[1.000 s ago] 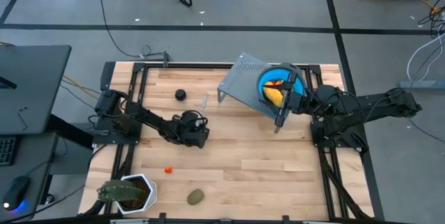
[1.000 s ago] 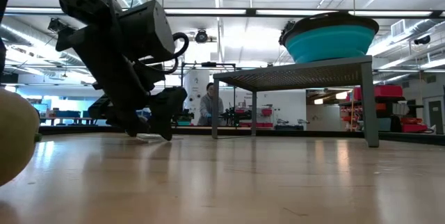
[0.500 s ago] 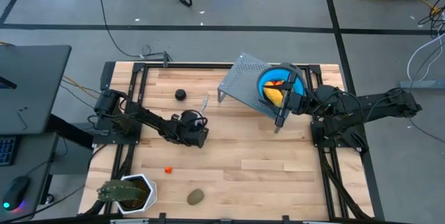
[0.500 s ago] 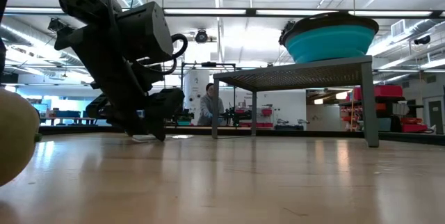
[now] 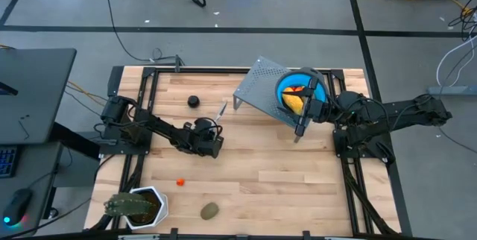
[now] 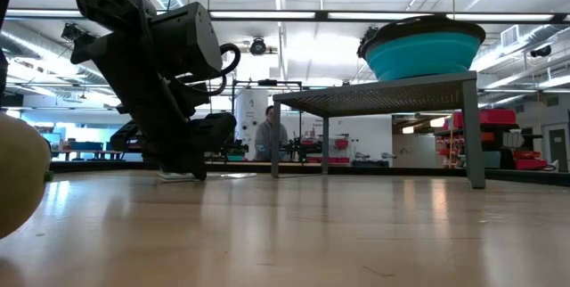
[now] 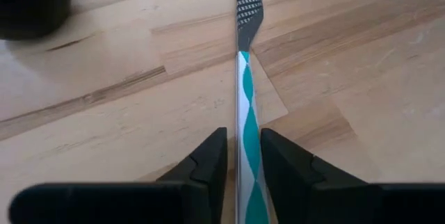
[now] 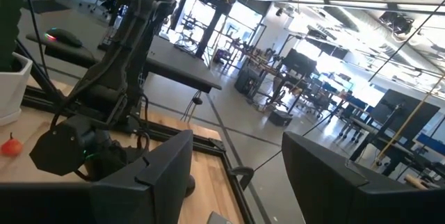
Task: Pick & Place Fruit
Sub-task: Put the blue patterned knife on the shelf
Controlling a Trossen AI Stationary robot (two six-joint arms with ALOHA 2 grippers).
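Observation:
My left gripper (image 5: 216, 123) (image 7: 242, 156) stands low at the table's middle left, slanting down, shut on a thin stick (image 5: 222, 109) with a teal-and-white pattern. A dark round fruit (image 5: 193, 101) (image 7: 31, 1) lies beyond it. An orange-red bit (image 5: 179, 182) and an olive oval (image 5: 209, 210) (image 6: 18, 184) lie near the front edge. A yellow piece (image 5: 294, 103) sits in the blue bowl (image 5: 317, 89) on a grey stand (image 5: 261, 91). My right gripper (image 5: 299, 127) (image 8: 236, 175) hangs open above the bowl, holding nothing. My left gripper pinches the stick's near end (image 7: 247, 147) between its two fingers (image 7: 212, 158), one on each long edge. The fingers slant down from the table's near left and lie along the stick. The stick lies flat on the wood, its dark meshed far end (image 7: 248, 5) pointing away.
A spiky green plant in a white pot (image 5: 138, 206) stands at the front left corner. The grey stand (image 6: 383, 100) with the bowl fills the back right. Bare wood lies across the middle and right front. A person (image 6: 267, 135) shows far behind the table.
My left gripper has shut its fingers onto the stick without moving away. The stick has turned slightly on the table, its far end swinging toward the table's right.

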